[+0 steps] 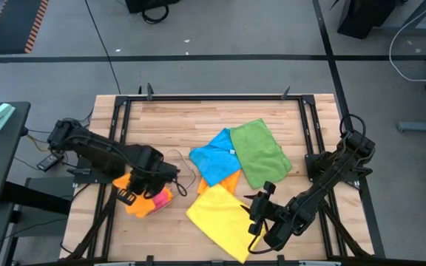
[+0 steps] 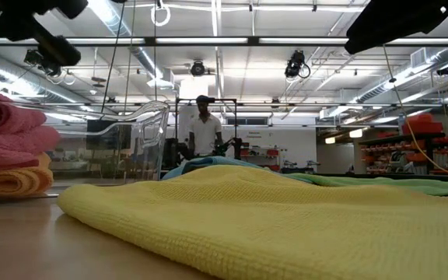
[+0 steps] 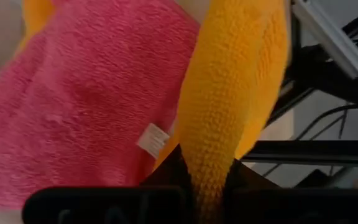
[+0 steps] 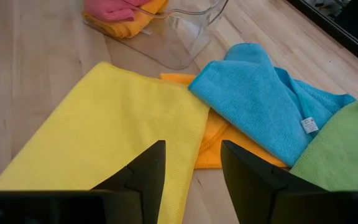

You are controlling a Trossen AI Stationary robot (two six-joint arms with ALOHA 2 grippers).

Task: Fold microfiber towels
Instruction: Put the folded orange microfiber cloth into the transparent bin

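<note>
Left gripper (image 1: 151,191), at eight o'clock on the table (image 1: 168,118), is clamped on an orange towel (image 3: 229,106) over the pink towel (image 3: 79,93). Right gripper (image 4: 190,163), fingers apart, hovers at five o'clock above the yellow towel (image 1: 217,213). Blue towel (image 1: 214,157) and green towel (image 1: 259,151) lie unfolded at center; most work remains.

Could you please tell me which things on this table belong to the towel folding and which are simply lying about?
Part of the job:
- yellow towel
- blue towel
- green towel
- pink towel
- orange towel, held in the left pincer
- second orange towel under the blue one
- clear plastic tray

Lying about:
- nothing
</note>
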